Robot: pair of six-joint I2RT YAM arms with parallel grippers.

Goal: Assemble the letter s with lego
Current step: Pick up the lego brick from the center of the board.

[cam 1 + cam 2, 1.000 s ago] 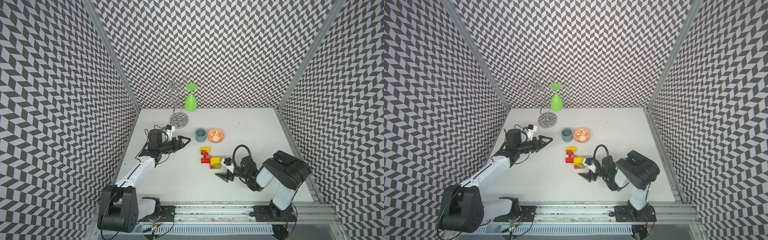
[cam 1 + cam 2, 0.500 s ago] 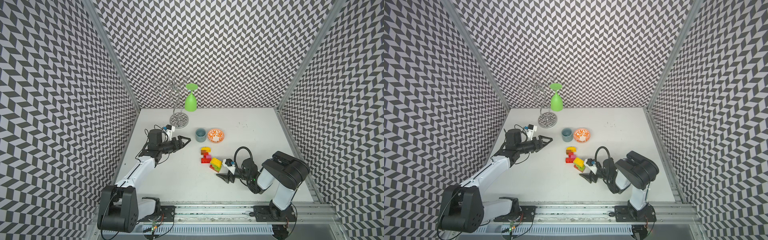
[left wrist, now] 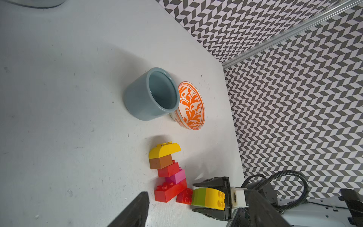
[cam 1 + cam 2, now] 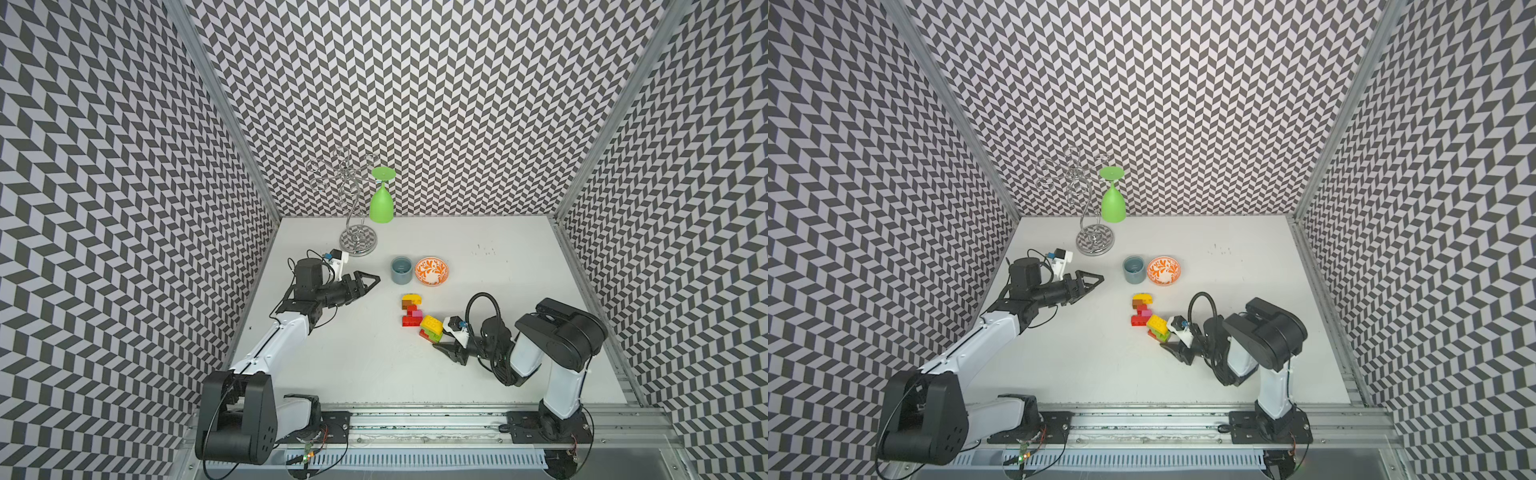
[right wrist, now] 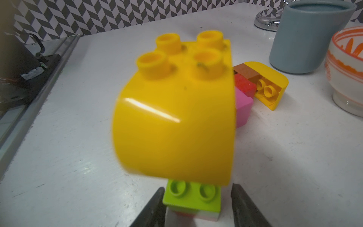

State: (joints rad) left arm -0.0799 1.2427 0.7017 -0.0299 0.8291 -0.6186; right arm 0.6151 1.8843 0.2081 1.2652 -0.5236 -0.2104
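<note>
A joined lego chain (image 4: 411, 311) (image 4: 1142, 309) (image 3: 169, 171) lies flat mid-table: yellow curved brick, brown, red, pink, then a long red brick. At its near end rests a tilted stack (image 4: 430, 326) (image 4: 1158, 326) (image 3: 208, 197) of a yellow curved brick (image 5: 176, 110), a lime green brick (image 5: 191, 196) and a red one; its red corner meets the long red brick. My right gripper (image 4: 437, 335) (image 5: 197, 188) straddles this stack. One finger touches the green brick and a narrow gap shows at the other. My left gripper (image 4: 371, 281) hovers open and empty, left of the cup.
A blue-grey cup (image 4: 401, 270) and an orange-patterned bowl (image 4: 432, 271) stand just behind the chain. A chrome glass rack (image 4: 358, 242) with a hanging green glass (image 4: 381, 203) is at the back left. Patterned walls enclose three sides; a metal rail (image 4: 415, 415) runs along the front.
My right gripper's jaws have narrowed around the yellow-green-red stack, which has turned and tilted slightly toward the front. The left arm has stayed put.
</note>
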